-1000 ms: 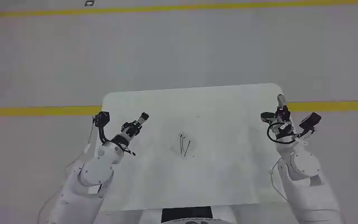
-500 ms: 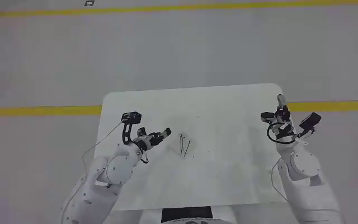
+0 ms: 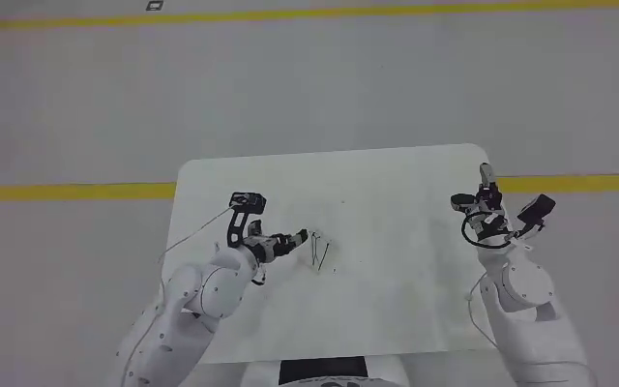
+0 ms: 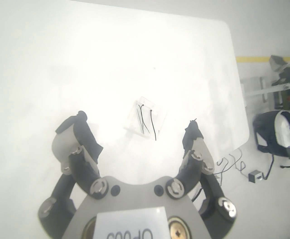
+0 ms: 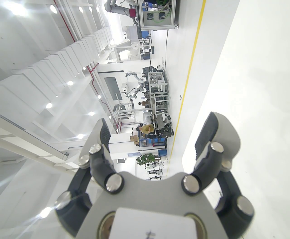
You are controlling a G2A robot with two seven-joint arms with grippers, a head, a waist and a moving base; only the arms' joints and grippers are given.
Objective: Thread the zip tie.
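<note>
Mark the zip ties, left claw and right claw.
zip ties [image 4: 145, 122]: left wrist view, middle of the bunch.
left claw [image 3: 298, 236]: top view, between its fingertips.
right claw [image 5: 158, 121]: right wrist view, between its fingertips.

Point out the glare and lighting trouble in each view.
Left wrist view: strong glare washes out the table, yet the dark zip ties stand out. Top view: even light, the zip ties mere hairlines. Right wrist view: ceiling lamps flare in streaks across the hall.
</note>
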